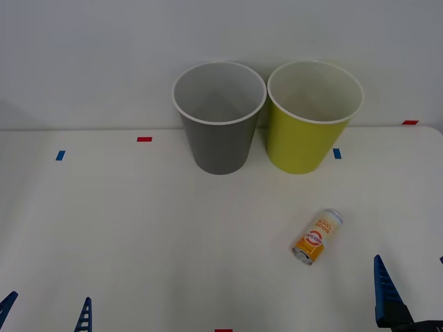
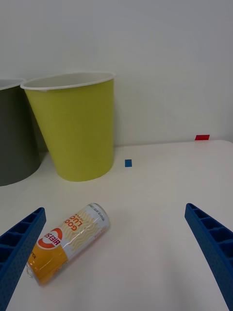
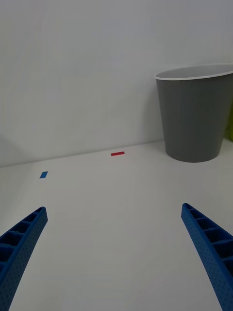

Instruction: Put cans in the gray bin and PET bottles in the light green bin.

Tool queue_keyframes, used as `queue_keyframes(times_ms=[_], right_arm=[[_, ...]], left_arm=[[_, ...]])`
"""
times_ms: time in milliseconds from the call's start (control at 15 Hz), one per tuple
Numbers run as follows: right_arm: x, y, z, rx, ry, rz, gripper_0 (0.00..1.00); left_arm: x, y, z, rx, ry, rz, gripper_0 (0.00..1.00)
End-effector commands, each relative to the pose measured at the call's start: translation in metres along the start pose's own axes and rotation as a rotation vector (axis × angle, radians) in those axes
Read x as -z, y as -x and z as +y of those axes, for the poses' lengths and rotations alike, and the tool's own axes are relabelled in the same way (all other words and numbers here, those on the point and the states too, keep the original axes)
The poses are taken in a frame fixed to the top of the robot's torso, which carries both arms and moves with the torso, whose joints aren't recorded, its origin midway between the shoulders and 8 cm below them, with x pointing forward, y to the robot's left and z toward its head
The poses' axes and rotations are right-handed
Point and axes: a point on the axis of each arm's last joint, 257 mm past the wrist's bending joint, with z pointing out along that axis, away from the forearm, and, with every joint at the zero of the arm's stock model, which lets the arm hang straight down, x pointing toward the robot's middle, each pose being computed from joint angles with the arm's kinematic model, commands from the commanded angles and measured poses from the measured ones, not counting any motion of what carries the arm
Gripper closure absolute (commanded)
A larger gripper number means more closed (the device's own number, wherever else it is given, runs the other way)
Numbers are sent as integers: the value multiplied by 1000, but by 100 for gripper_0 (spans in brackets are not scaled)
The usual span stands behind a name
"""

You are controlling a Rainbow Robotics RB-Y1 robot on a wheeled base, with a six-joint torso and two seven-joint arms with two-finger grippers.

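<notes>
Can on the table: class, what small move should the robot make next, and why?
Probably bring the right gripper forward and toward the can, so its open fingers straddle it. The can lies on its side on the table, ungrasped, nearer the right arm. The left gripper waits open, far off.

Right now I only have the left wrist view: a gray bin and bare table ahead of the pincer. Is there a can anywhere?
Observer: Yes, one can lies on its side on the table, on the robot's right, nearer the robot than the bins.
Operator: Which pincer is closer to it?
Observer: The right pincer, not your left pincer. It is open, with the can just ahead, by one finger.
Operator: Is there a green bin?
Observer: Yes, the light green bin stands upright right beside the gray bin, on its right.
</notes>
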Motion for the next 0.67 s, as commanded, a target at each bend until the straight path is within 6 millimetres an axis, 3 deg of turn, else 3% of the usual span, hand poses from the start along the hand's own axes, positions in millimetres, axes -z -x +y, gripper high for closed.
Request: queue_keyframes(times_ms=[67,400,667], right_arm=[[-16,4,-9,-37,-11,39,0],[-43,-3,-21,-158,-16,140,0],[-57,-10,-30,-151,-25,225,0]], left_arm=[[0,0,0,0,0,0,5],[0,0,0,0,0,0,5],[0,0,0,0,0,0,5]])
